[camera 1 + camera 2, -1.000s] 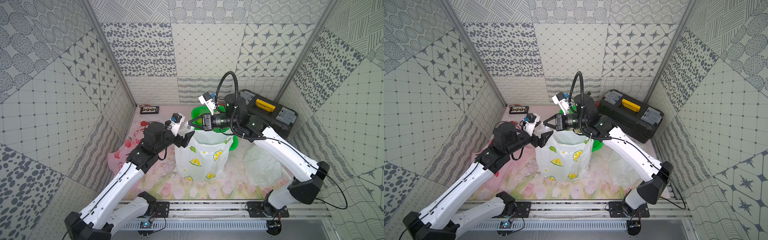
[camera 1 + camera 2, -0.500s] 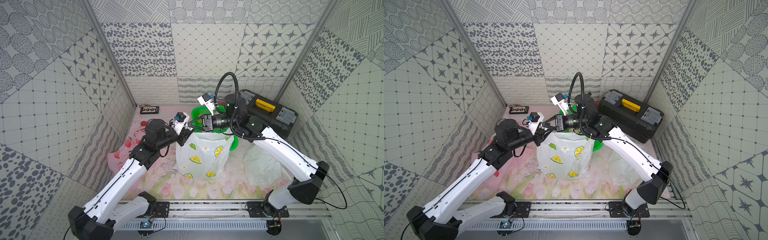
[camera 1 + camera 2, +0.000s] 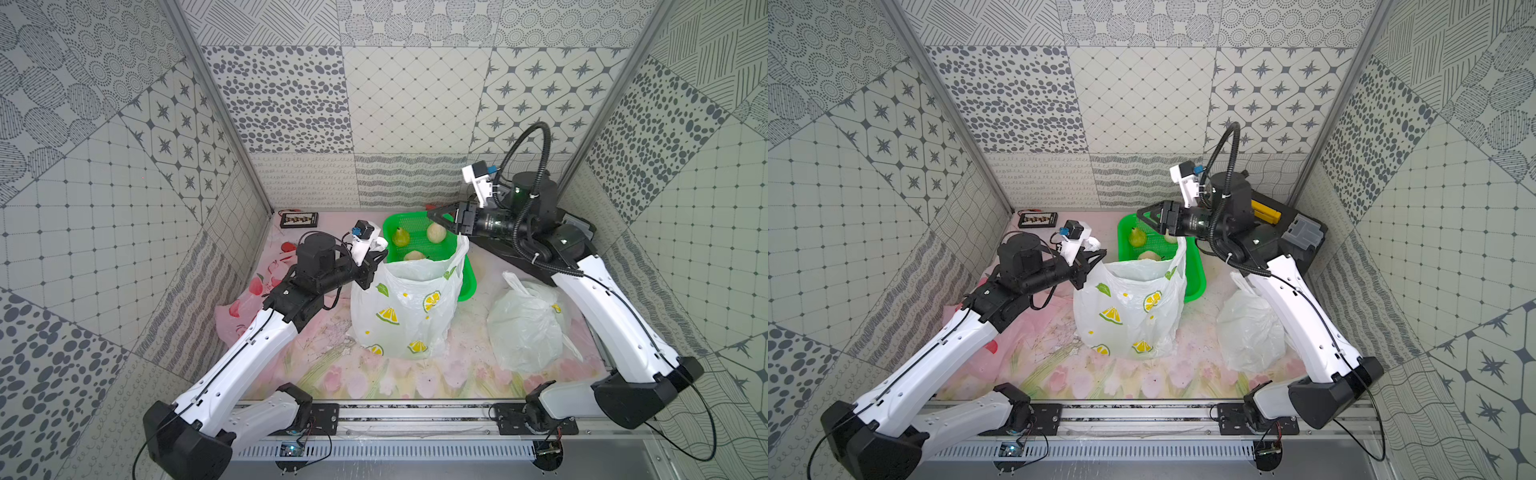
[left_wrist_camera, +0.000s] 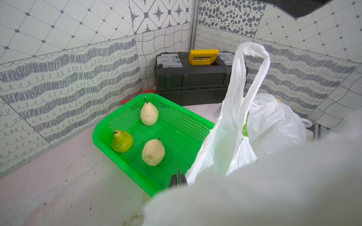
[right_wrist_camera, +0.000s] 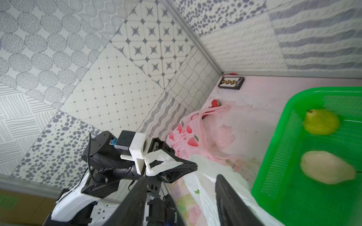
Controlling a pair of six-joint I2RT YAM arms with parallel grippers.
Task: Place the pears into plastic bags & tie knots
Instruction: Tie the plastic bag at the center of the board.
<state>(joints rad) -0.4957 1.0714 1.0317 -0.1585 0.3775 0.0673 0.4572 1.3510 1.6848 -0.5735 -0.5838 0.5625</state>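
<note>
lemon-print bag (image 3: 409,307) stands open mid-mat, back pressed against the green basket (image 4: 176,137); contents hidden. left gripper (image 3: 380,255) is pinched tight on the bag's left-side handle, holding that edge of the mouth up. right gripper (image 5: 181,177) hangs over the basket, jaws apart, empty. in the basket lie a green pear (image 4: 121,140), a pale pear (image 4: 149,114) and a second pale pear (image 4: 153,152). reads as the bag-handling step: next the right arm leaves the basket and comes down at the right side of the bag, by its free handle. the free handle (image 4: 253,46) stands between basket and mouth, likely to snag. around: a bulging white bag (image 3: 525,328) at right, knot unclear; pink strawberry bag (image 5: 188,135) flat at left; black toolbox (image 4: 194,78) behind.
</note>
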